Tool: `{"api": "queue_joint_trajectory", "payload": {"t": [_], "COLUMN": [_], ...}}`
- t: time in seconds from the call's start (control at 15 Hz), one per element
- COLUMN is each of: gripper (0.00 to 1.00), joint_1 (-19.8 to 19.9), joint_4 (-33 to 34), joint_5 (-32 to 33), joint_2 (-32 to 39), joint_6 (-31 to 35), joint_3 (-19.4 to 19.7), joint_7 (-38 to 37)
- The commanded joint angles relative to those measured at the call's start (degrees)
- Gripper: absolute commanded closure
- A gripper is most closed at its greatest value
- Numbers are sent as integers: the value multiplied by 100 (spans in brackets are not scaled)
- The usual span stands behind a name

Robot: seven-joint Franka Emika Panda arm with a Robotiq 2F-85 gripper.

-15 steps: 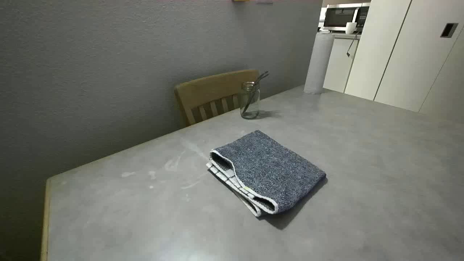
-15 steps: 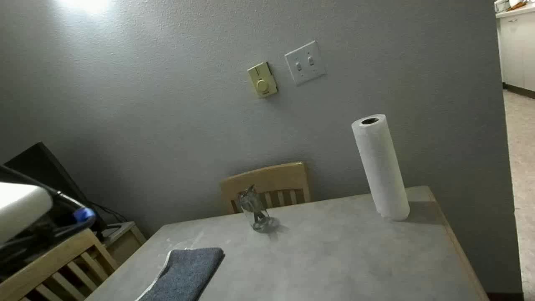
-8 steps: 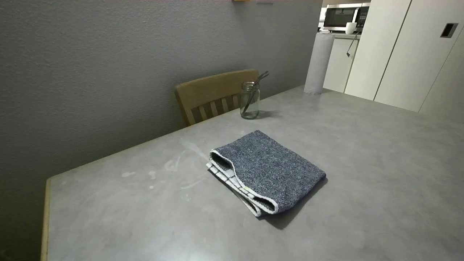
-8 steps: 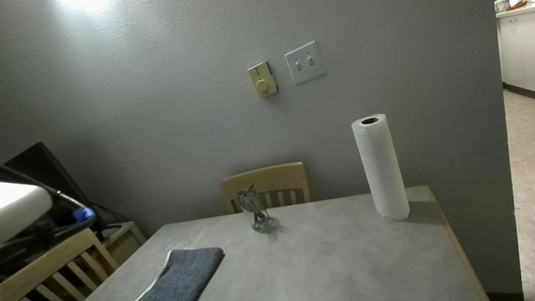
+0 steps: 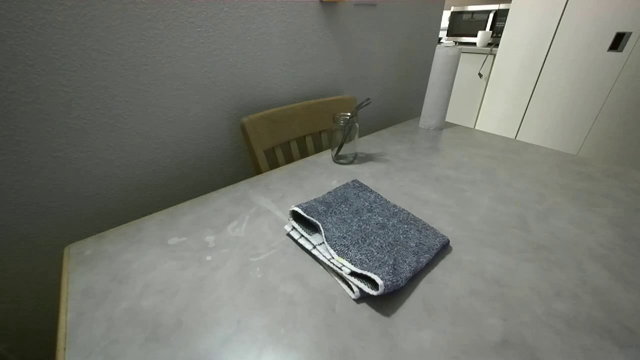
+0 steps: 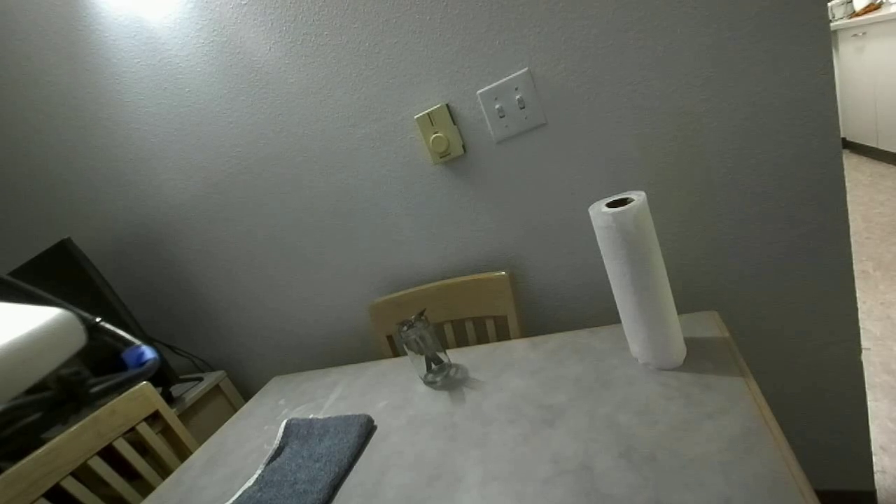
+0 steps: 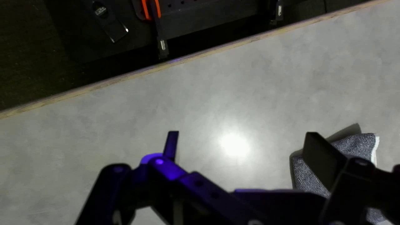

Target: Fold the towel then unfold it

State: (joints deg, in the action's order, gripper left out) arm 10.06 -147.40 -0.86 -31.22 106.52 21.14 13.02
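The towel [image 5: 372, 232], grey-blue and speckled, lies folded in layers on the table. Its open folds and white-and-dark striped edge [image 5: 320, 247] face the near left in an exterior view. Only the upper part of the towel [image 6: 315, 455] shows at the bottom of an exterior view. In the wrist view my gripper [image 7: 243, 136] stands wide open over bare tabletop, with nothing between its fingers. The right finger [image 7: 322, 161] overlaps the towel [image 7: 304, 175] in the picture, hiding part of it; they do not touch. Neither exterior view shows the gripper's fingers.
A glass jar [image 5: 345, 140] with dark utensils stands beyond the towel, near a wooden chair [image 5: 300, 120] and the wall. An upright paper towel roll [image 6: 640, 280] is at the far end. In the wrist view the wooden table edge [image 7: 218, 48] borders dark equipment with orange-handled clamps [image 7: 157, 9].
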Motion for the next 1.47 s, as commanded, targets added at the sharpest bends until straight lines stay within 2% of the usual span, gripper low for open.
{"api": "queue_joint_trajectory", "payload": {"t": [0.0,0.6,0.67,0.73,0.87,1.13,1.4], "gripper": [0,0,0,0,0,0,0], "joint_1": [114,-806,-816,-684,-731,-752,-1009], "joint_4": [217,969,1051,711,875,1036,1610], "joint_5": [79,-340,-314,-261,-261,-258,-315], "joint_2": [224,1819,1958,1500,1815,2006,2550], "joint_6": [-133,-124,-150,-18,-18,-66,-194], "joint_3": [-167,-754,-796,-863,-941,-994,-1426], "joint_7": [171,979,1108,779,903,903,539]}}
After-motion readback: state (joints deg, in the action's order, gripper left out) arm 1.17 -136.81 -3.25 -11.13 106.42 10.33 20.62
